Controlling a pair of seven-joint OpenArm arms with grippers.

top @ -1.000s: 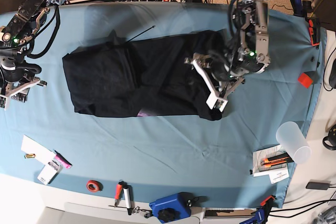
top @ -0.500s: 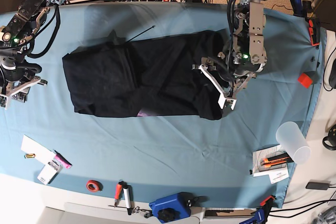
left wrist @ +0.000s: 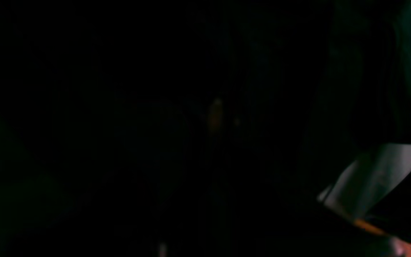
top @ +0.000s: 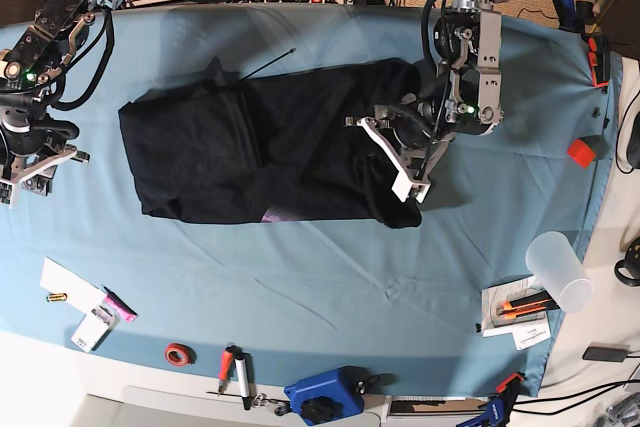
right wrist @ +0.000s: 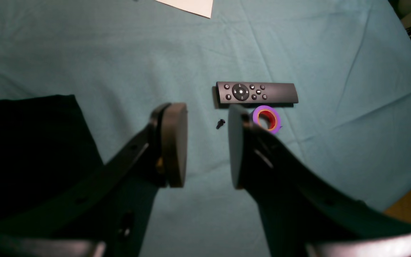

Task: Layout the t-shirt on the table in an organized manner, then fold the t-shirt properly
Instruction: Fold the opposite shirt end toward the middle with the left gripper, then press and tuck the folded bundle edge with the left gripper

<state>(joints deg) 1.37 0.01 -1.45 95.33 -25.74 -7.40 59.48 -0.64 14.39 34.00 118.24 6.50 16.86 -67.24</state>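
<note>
A: State of the left gripper (top: 395, 157)?

B: It sits over the right end of the t-shirt (top: 260, 152), white fingers nearly closed on the black fabric; no grip is confirmed. Its wrist view is almost wholly dark.

A: And the right gripper (right wrist: 202, 142)?

B: Open, holding nothing, above bare table (right wrist: 84, 46). Just beyond its fingertips lie a small black screw (right wrist: 220, 123), a tape roll (right wrist: 267, 118) and a remote (right wrist: 256, 92). The t-shirt's edge lies to its left.

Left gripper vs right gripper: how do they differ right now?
The left gripper sits on the t-shirt; the right gripper hangs over bare table beside it. The left wrist view is blacked out by fabric; the right gripper's jaws stand open and empty.
</note>
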